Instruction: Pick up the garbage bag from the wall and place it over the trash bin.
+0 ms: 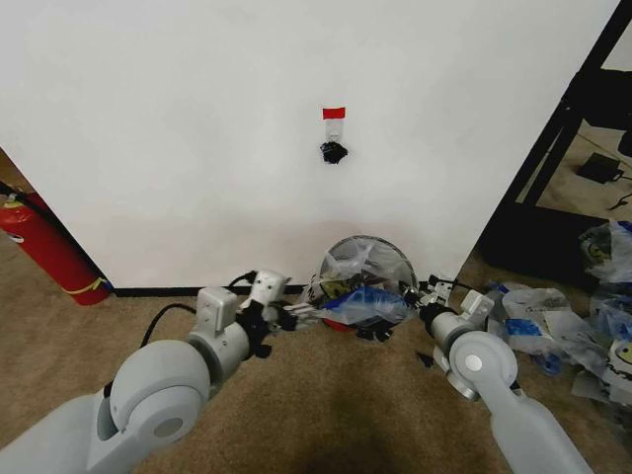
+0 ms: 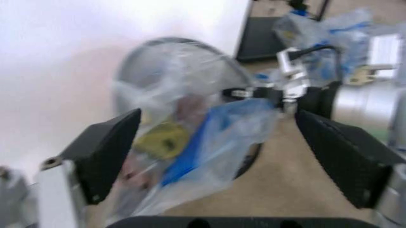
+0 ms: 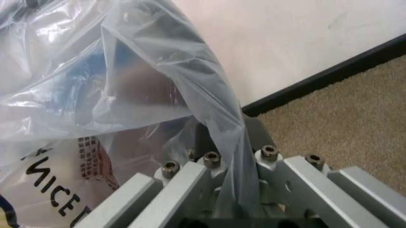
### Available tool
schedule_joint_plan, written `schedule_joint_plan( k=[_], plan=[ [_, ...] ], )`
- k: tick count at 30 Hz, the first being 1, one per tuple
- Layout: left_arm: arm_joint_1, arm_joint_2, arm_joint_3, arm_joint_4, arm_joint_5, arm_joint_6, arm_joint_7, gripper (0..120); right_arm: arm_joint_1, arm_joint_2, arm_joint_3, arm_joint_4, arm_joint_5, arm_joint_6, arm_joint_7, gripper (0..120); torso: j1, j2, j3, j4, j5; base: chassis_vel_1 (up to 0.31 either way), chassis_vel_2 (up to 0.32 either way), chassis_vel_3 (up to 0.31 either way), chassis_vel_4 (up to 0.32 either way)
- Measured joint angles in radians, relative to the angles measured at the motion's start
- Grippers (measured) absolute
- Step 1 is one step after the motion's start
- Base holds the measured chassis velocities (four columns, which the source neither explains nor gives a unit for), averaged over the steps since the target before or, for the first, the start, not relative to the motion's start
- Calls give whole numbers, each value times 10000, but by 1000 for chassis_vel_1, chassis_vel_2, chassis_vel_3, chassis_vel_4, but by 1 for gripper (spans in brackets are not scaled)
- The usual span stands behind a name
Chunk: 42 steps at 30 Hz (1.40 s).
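The white wall (image 1: 197, 128) takes up most of the head view, with a black baseboard along its foot, a strip of red tape (image 1: 334, 113) high up and a small dark hook (image 1: 333, 152) just under the tape. Beige carpet (image 1: 326, 405) covers the floor below. A red fire extinguisher (image 1: 44, 247) leans against the wall at the far left, and a heap of white-and-blue plastic bags (image 1: 573, 326) lies on the carpet at the right, well apart from the work.

At the foot of the wall, below the hook, stands the trash bin (image 1: 380, 255), a round black wire-mesh basket whose rim shows behind crumpled plastic. The garbage bag (image 1: 360, 296) (translucent, with blue parts and a patch of yellow) sits draped over and in front of the bin's mouth, between the two arms.

The left pincer (image 1: 291, 316) reaches in from the bin's left side; in the left wrist view its two dark fingers (image 2: 108, 147) stand wide apart, with the bag hanging loosely between them and not pinched. The right pincer (image 1: 410, 296) is just beside the bin on the right. In the right wrist view its metal fingers (image 3: 190, 185) are closed on a twisted fold of the bag (image 3: 235, 156), the film running taut up from the clamp, dark printed letters showing on the plastic nearby.
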Motion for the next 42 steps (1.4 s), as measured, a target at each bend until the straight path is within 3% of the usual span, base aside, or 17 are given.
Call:
schedule_joint_plan(
  k=[3,5,11,14,21,31,40,42],
  plan=[
    [-950,-358,965,446,-341,117,-84,100,-58,-22,12,86,-37,-17,1,0,0,0,0,0,0,0,0,0,0],
    [-1815,-869,2059,1124,-707,299,-418,93,-148,-52,107,183,-51,-22,7,0,1,0,1,-3,-1,0,0,0,0],
    [-2477,-1359,2914,2142,-833,441,-788,73,-260,-107,216,292,-57,-24,6,0,1,0,1,0,0,0,0,0,0],
    [-2548,-1442,2991,2578,-534,433,-782,62,-281,-111,247,305,-58,-24,-11,0,1,0,1,1,-1,0,0,0,0],
    [-2642,-1627,2905,3031,-194,378,-787,68,-239,-92,163,277,-48,-85,31,0,1,0,1,0,2,0,0,0,0],
    [-2415,-1658,3114,2841,-171,398,-739,53,-111,-79,122,159,-40,-188,171,0,1,0,0,1,-2,0,0,0,0],
    [-2484,-1809,3165,3117,-170,276,-707,25,-147,-87,167,210,-3,-167,168,0,0,0,0,0,-1,0,0,0,0],
    [-2415,-1795,3207,3107,-154,262,-712,12,-133,-89,168,213,14,-155,165,0,0,-1,0,0,-2,0,0,0,0]
  ],
)
